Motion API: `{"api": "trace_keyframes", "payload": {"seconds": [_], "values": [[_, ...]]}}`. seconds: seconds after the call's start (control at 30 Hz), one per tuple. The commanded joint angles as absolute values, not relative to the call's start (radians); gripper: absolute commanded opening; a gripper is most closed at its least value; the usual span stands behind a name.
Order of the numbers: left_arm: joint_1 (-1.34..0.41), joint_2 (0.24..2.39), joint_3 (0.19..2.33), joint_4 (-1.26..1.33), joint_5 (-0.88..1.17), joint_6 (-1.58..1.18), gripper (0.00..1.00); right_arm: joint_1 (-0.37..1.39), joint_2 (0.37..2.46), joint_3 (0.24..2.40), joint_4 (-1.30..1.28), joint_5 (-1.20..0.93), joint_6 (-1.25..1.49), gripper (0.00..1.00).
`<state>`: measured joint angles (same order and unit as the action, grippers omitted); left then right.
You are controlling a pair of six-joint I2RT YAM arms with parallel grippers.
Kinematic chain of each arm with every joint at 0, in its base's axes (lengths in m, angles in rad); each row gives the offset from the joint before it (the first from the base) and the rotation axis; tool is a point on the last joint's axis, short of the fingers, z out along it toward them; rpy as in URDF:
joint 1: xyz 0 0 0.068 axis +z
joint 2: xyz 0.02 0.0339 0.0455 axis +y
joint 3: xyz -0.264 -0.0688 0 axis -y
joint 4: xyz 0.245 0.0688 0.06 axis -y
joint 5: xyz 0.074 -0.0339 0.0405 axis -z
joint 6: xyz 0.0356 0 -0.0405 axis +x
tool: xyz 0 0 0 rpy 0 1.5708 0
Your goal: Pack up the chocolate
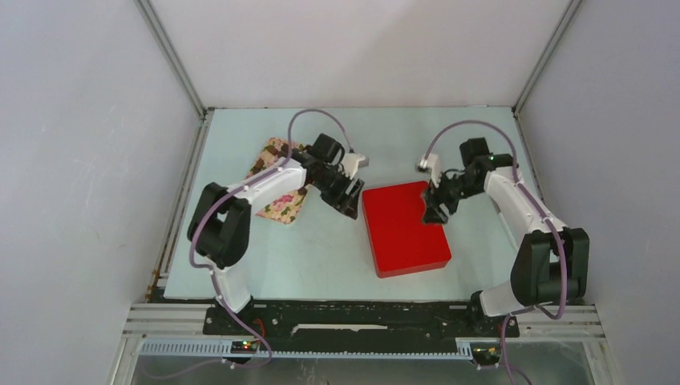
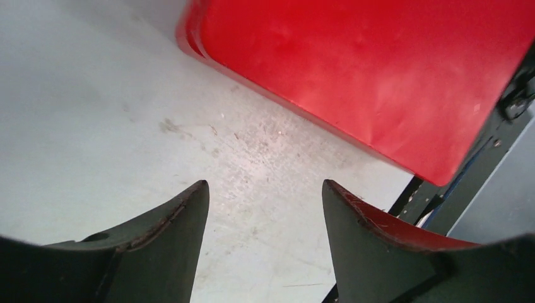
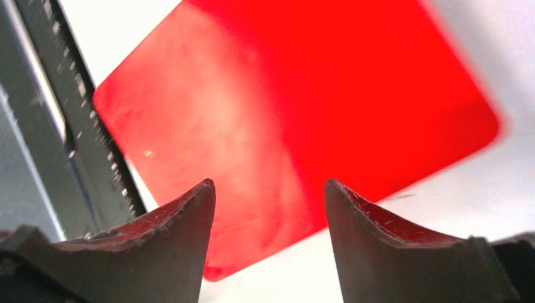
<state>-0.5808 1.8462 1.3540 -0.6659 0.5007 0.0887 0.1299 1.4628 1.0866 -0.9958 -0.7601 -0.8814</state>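
- Top view: the red box (image 1: 405,228) lies shut and flat on the pale tabletop (image 1: 321,265), and I place everything else from it.
- Top view: my left claw (image 1: 350,200) hangs at the box's far left corner, just beside its left edge, with the arm reaching in from the left.
- Top view: my right claw (image 1: 435,210) sits at the far right edge of the box, right at the rim. From here I cannot tell whether it touches the lid.
- Top view: a floral cloth (image 1: 282,207) lies left of the box, partly under my left arm and well apart from the box itself.
- Left wrist view: my left claw (image 2: 265,186) is released. Its two dark fingers (image 2: 170,233) stand spread, with only scuffed tabletop (image 2: 94,126) between them.
- Left wrist view: the red box (image 2: 378,76) fills the upper right beyond the fingertips, its rounded edge near them but apart.
- Right wrist view: my right claw (image 3: 268,183) is also released, with its fingers (image 3: 378,246) parted and gripping nothing.
- Right wrist view: the red box (image 3: 284,95) lies beyond and between the fingertips, with its lid facing the camera. White tabletop (image 3: 454,189) shows to the right of it.
- The chocolate shows in none of the three views, so I cannot tell where it lies.
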Motion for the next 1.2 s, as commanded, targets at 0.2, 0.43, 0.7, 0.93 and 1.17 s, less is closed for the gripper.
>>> {"api": "trace_keyframes", "payload": {"seconds": [0.2,0.43,0.7,0.93,1.17], "values": [[-0.547,1.84,1.605,-0.576,0.705,0.007,0.66,0.059,1.654,1.368,-0.828,-0.854,-0.638,0.57],[-0.563,2.114,1.743,-0.727,0.675,0.112,0.55,0.091,1.86,1.403,-0.726,-0.738,-0.578,0.45],[-0.533,2.158,1.784,-0.71,0.548,0.092,0.56,0.126,1.963,1.462,-0.713,-0.59,-0.614,0.42],[-0.494,2.044,1.862,-0.714,0.529,0.106,0.6,0.082,1.805,1.552,-0.753,-0.668,-0.566,0.48],[-0.483,1.835,1.708,-0.63,0.616,0.039,0.63,-0.005,1.704,1.496,-0.771,-0.779,-0.439,0.34]]}}
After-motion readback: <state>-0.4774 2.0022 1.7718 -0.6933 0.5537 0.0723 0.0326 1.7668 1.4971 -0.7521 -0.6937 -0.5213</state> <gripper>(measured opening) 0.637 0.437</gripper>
